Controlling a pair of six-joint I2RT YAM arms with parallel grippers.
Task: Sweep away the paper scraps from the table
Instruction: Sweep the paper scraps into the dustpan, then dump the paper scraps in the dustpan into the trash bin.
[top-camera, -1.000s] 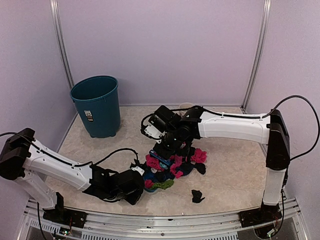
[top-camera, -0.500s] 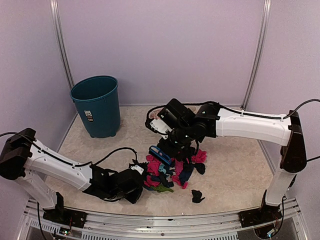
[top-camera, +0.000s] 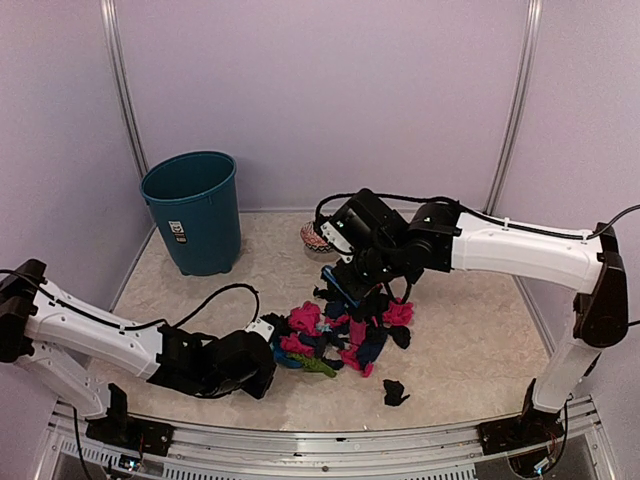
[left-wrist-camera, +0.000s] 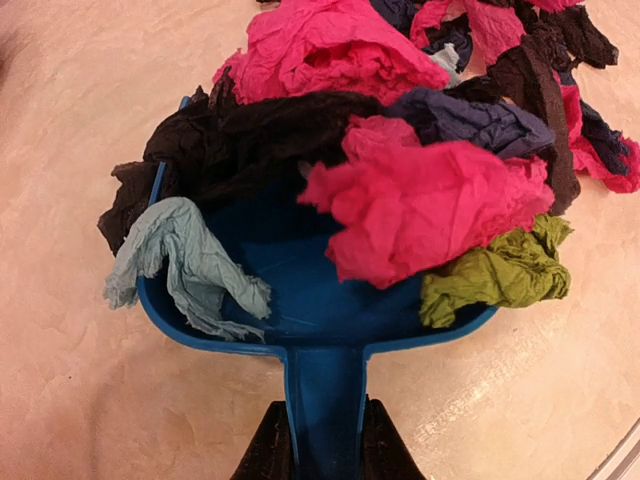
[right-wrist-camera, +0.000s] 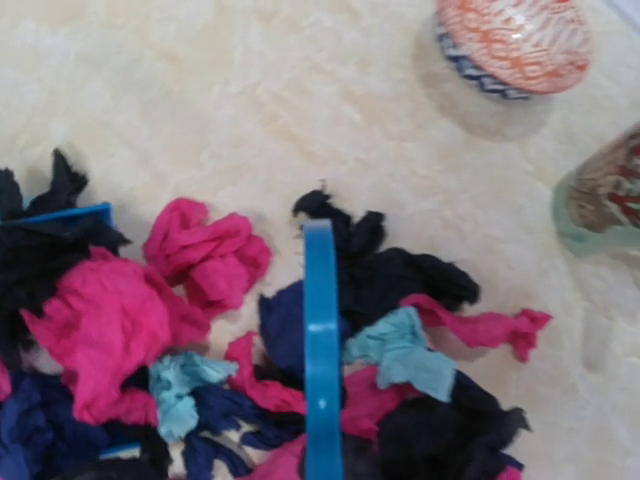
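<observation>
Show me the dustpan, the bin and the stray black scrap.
dustpan (left-wrist-camera: 300, 300), left wrist view, bare blue floor of the pan.
bin (top-camera: 200, 225), top view, outer wall.
stray black scrap (top-camera: 395, 391), top view, middle of the wad.

We log left arm (top-camera: 95, 335): white shell links, black joints | right arm (top-camera: 520, 245): same white tubes, black elbow and wrist housings, thin black cable along its top | left gripper (left-wrist-camera: 326, 448): blunt black fingers (left-wrist-camera: 266, 456), black cable (top-camera: 225, 295) arcing just behind it
</observation>
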